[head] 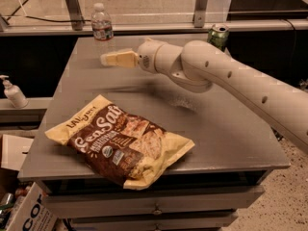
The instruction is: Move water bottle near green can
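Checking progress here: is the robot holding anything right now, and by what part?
Nothing is held. The gripper hangs over the table, apart from the water bottle.

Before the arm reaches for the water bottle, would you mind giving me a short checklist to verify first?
1. Water bottle upright at the far left of the table: ok.
2. Gripper at the bottle: not ok; it hangs over the table short of the bottle, apart from it.
3. Green can upright at the far right: ok.
4. Free spot beside the can: cannot tell; the arm hides that area.
5. Chip bag off the path: ok; it lies at the near edge.
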You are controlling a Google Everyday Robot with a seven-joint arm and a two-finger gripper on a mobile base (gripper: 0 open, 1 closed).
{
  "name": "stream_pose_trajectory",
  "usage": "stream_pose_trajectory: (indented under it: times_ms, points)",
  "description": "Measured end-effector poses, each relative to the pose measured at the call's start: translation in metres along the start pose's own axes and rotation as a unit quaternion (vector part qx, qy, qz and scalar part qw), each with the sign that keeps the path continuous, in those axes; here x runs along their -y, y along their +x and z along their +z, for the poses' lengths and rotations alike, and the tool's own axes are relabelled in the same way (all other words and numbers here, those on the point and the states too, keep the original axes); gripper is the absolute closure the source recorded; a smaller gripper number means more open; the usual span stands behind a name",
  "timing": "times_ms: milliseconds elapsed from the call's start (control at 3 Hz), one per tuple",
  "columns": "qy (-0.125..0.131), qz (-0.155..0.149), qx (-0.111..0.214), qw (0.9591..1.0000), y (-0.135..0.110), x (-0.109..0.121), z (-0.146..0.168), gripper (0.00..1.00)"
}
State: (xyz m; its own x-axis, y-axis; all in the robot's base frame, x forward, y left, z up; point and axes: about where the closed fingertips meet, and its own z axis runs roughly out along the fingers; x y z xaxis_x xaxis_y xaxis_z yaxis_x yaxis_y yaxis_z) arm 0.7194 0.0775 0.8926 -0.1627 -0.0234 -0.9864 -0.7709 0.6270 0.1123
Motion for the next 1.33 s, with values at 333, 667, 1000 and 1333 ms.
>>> stream_pose_trajectory:
  times_ms: [333, 667, 1000, 1333]
  points:
    - [0.009, 0.004, -0.007, 0.9999, -0.004, 0.003, 0.029, 0.0]
    - [0.004, 0.006, -0.008, 0.9999, -0.009, 0.0, 0.057, 0.0]
    - [-0.005, 0.007, -0.007, 0.9999, -0.015, -0.005, 0.084, 0.0]
    - [-0.013, 0.009, -0.006, 0.9999, -0.017, -0.01, 0.103, 0.15]
